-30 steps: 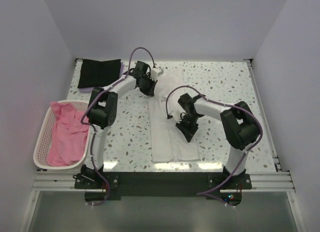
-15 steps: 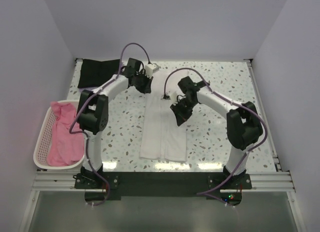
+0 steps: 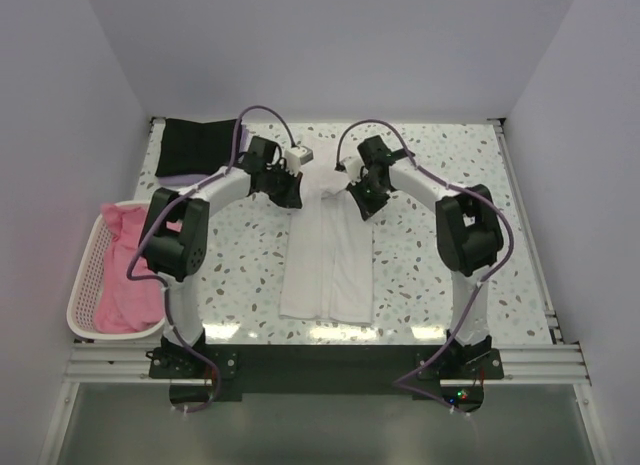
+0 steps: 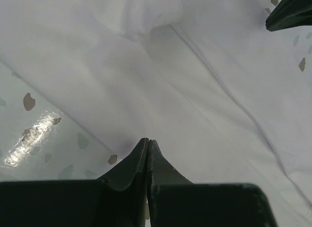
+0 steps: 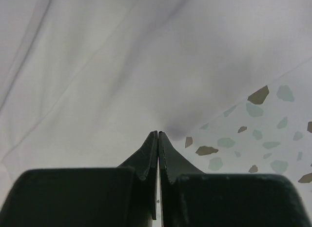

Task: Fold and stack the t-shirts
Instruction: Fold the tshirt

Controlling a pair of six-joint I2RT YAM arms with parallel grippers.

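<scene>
At the middle of the speckled terrazzo-pattern table (image 3: 440,165), the white t-shirt (image 3: 328,265) lies folded into a long, narrow strip running from the near edge toward the far side. Its cotton looks soft and matte, with straight lengthwise creases where the layers overlap and a few shallow wrinkles near the far end.

Both arms curve inward to that far end. The left gripper (image 3: 291,193) sits at the strip's left corner, and the right gripper (image 3: 364,203) at its right corner, the two near each other. Seen from the wrist cameras, each claw is clenched: the dark, wedge-shaped fingertips (image 4: 139,156) meet in a thin seam with no gap, and they sit right at the edge where white cloth gives way to glossy tabletop. Whether any cloth is pinched between them I cannot tell. The fabric dimples slightly with a soft shadow by the right claw's tips.

Off at the far left corner, a black t-shirt (image 3: 200,145) rests folded in a flat rectangle, with a pale lavender edge (image 3: 180,175) peeking from under it. Beside the left arm, crumpled pink t-shirts (image 3: 125,275) fill a pale pink lattice basket (image 3: 82,285) with rounded corners.
</scene>
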